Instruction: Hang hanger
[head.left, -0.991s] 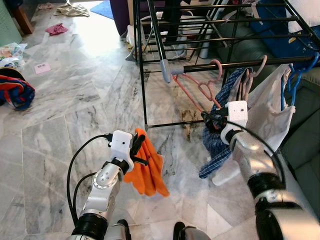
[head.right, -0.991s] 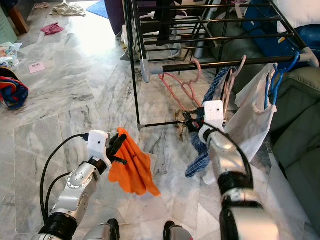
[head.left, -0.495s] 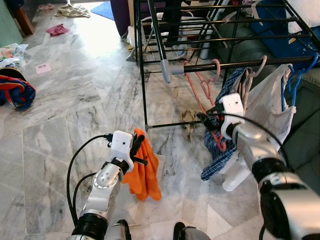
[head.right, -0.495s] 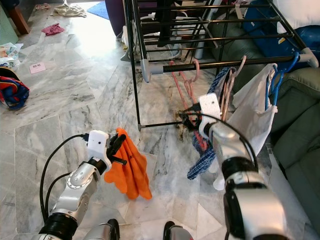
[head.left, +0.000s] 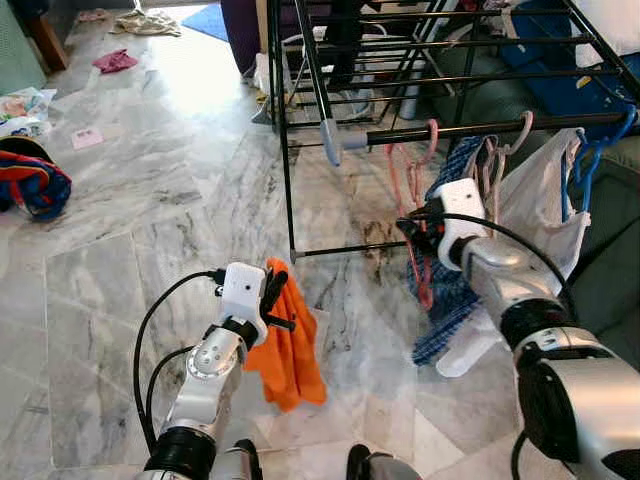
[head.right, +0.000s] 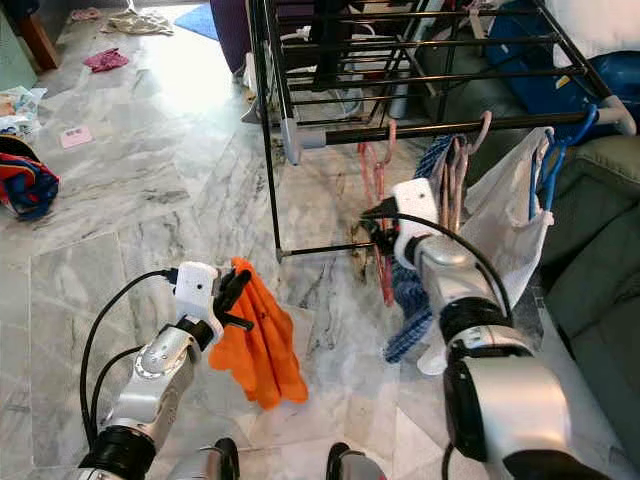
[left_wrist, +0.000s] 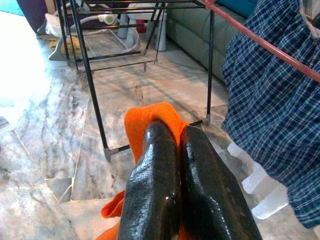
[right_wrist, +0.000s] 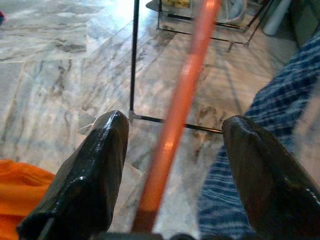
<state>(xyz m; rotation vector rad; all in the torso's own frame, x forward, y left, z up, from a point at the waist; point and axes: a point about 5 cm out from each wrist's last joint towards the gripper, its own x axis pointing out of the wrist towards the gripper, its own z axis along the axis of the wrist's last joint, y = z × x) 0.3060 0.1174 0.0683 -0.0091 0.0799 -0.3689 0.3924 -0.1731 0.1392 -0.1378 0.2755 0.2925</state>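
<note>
While the left gripper (head.left: 275, 300) pinches an orange cloth (head.left: 290, 345) low over the floor, the pink hanger (head.left: 412, 190) hangs hooked on the rack's rail (head.left: 480, 128), its bar passing between the right gripper's (right_wrist: 172, 165) wide-spread fingers.

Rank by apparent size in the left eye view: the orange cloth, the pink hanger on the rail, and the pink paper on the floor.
1. Orange cloth, largest, though it hangs nearest the camera.
2. Pink hanger, long but thin; seen edge-on, so its spread is unsure.
3. Pink paper, smallest, and farther off.
</note>
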